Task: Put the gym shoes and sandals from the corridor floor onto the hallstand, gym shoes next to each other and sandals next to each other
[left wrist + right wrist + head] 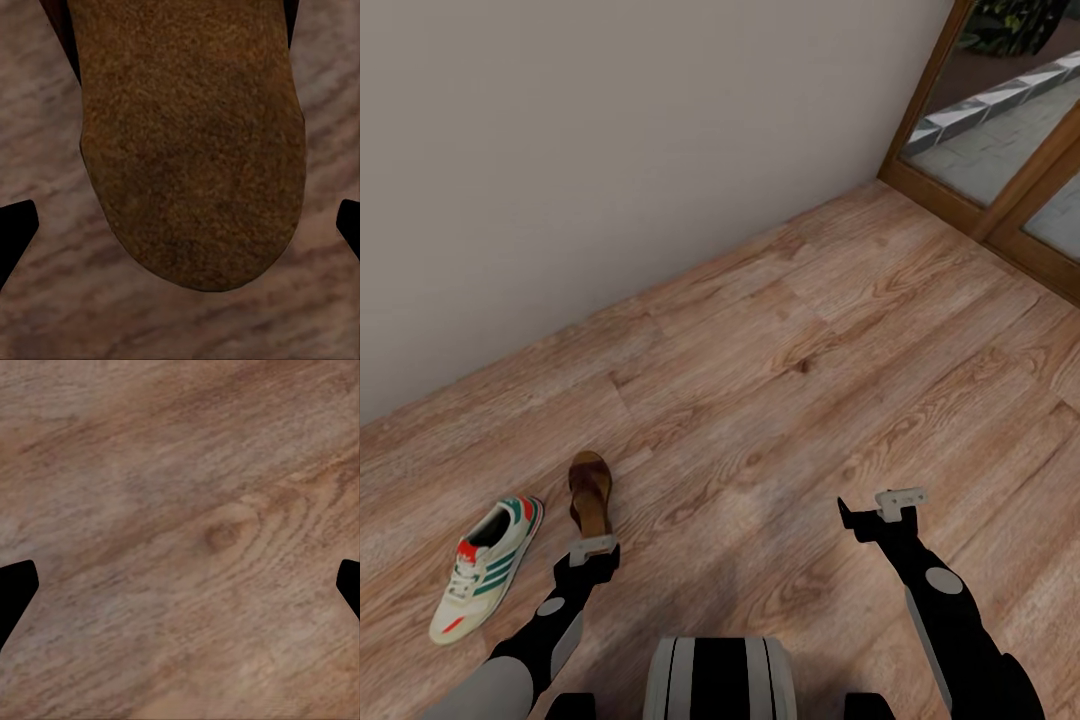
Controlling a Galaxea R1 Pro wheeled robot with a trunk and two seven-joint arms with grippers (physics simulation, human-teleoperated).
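The reference landmark is the sandal [590,493], which lies flat on the corridor floor [790,340] with its tan footbed facing up. One gym shoe [486,568] lies on the same floor just beside the sandal, on the robot's left of it, sole down and angled slightly away; the two do not touch. The left gripper [594,549] hangs directly over the near end of the sandal. In the left wrist view the sandal [191,142] sits centred between the two dark fingertips [16,232], which stand spread wide at the frame edges and grasp nothing. This alignment is judged to be a pre-grasp position: the jaws straddle the width of the sole so that a straight descent would bracket it. The right gripper [880,510] is held well apart from the sandal, on the robot's right, over bare planks [180,532]; its fingers are likewise spread and empty, judged to be parked clear of the left arm's working area. A glazed door with a wooden frame [1000,130] stands far beyond the sandal.
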